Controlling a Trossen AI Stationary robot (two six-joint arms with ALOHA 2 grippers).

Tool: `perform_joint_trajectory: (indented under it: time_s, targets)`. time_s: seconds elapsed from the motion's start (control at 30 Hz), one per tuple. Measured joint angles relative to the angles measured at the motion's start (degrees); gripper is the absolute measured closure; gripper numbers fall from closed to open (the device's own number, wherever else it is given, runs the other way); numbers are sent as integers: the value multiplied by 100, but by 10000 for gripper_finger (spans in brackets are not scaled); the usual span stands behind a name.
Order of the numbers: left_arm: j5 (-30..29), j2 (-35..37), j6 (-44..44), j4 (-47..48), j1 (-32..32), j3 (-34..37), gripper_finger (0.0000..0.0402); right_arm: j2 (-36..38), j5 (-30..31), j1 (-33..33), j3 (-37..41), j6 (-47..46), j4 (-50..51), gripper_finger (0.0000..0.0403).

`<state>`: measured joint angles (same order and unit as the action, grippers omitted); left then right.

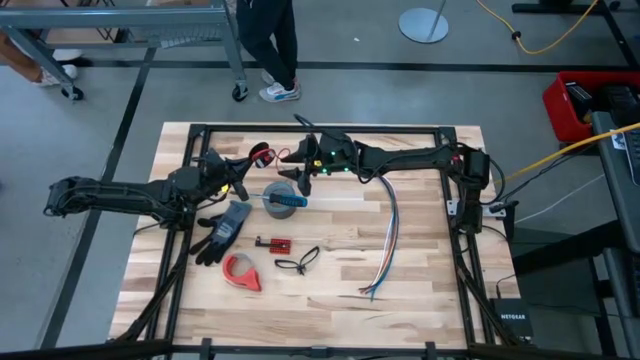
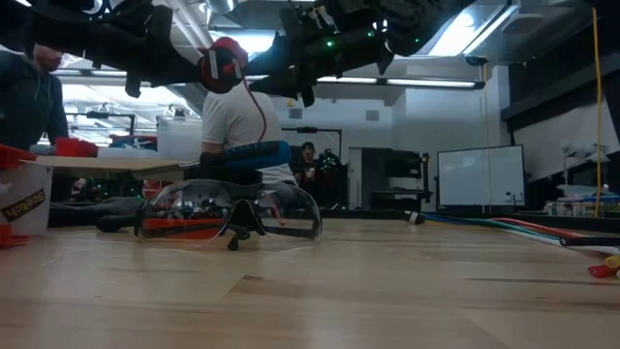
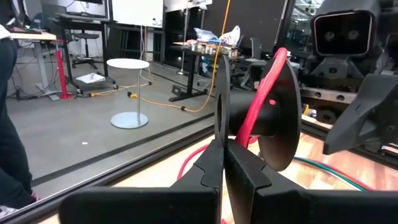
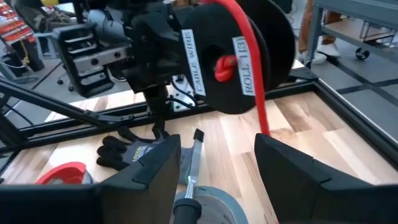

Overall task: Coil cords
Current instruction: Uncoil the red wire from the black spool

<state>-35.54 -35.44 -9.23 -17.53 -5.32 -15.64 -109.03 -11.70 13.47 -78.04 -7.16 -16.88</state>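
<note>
Left gripper [image 1: 247, 163]: pinching shut on the black spool's disc, holding the red cord [image 4: 252, 68] coil above the table's far side.
Right gripper [image 1: 300, 180]: standing half open, facing that spool, holding nothing.

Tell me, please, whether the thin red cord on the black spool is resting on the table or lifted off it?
Lifted: the low view shows the thin red cord high above the tabletop, gripped by the shut left hand.
</note>
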Motion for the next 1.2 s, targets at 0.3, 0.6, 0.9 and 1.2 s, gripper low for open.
perform_joint_trajectory:
  time_s: [0.3,0.6,0.9,1.2]
  targets:
    - [105,2,-130,3,0,0,401,2,237,0,0,55,-63,194]
    - [266,2,-149,-56,2,0,401,2,376,4,0,188,-101,194]
    - [456,4,-151,-223,2,0,401,2,376,4,0,190,-101,197]
    - [517,2,-151,-242,2,0,401,2,376,2,0,190,-101,289]
